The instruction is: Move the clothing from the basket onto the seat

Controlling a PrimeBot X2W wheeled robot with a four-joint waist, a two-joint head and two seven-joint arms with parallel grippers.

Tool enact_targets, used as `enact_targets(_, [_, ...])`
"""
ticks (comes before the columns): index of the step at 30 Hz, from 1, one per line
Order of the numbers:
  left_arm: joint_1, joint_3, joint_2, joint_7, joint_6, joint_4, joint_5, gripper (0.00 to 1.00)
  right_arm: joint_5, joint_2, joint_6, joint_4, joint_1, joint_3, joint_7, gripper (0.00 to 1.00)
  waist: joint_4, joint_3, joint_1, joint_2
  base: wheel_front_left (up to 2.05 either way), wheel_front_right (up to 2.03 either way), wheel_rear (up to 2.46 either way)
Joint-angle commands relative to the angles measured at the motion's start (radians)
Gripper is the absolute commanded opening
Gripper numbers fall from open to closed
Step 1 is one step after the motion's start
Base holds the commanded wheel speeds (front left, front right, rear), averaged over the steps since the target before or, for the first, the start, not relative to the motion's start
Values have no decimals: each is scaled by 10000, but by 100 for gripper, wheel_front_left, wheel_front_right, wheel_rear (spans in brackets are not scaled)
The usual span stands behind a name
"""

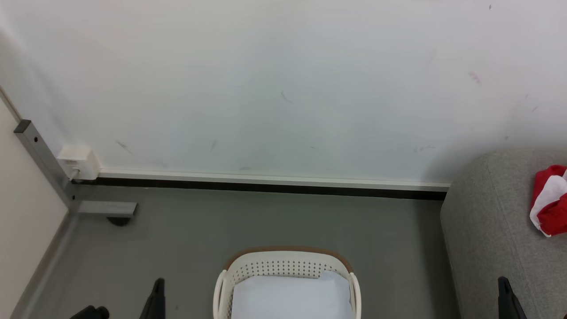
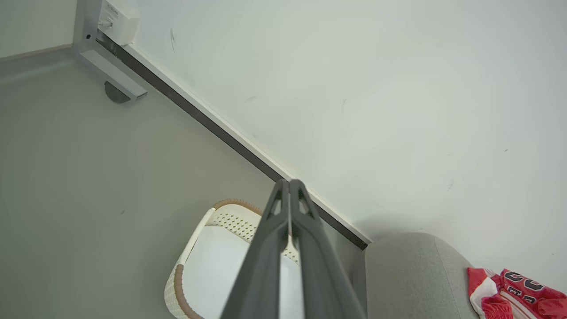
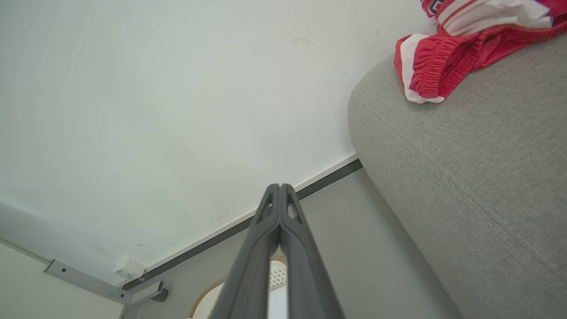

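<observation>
Head view shows the clothing [image 1: 549,201], red-and-white and likely soft, light and slippery, bunched by the seat's [image 1: 487,230] far edge, while the basket [image 1: 283,268] holds its pale liner [image 1: 288,297]. Your left gripper [image 2: 289,182] and right gripper [image 3: 280,186] are both pinched shut, empty; for any regrip, take a raised fold.

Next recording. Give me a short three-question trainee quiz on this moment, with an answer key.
1. True or false: the bright red sports clothing lies on the large light-grey fabric seat.
2. What shows inside the oval cream-white perforated plastic basket? A) a red jersey B) a pale flat sheet C) a pair of shoes
3. Fill in: the left gripper and the right gripper both have their jaws ___.
Key: 1 true; 2 B; 3 shut.
</observation>
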Motion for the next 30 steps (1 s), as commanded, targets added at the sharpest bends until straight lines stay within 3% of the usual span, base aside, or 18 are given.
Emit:
enact_targets(1, [-271, 105, 20, 93, -61, -185, -360, 0, 356, -104, 0, -180, -311, -57, 70, 0, -4, 6, 0, 0, 0, 0, 0])
enact_targets(30, [-548, 697, -51, 1044, -455, -505, -3902, 0, 4014, -136, 1, -391, -743, -180, 1026, 0, -93, 153, 0, 0, 0, 0, 0])
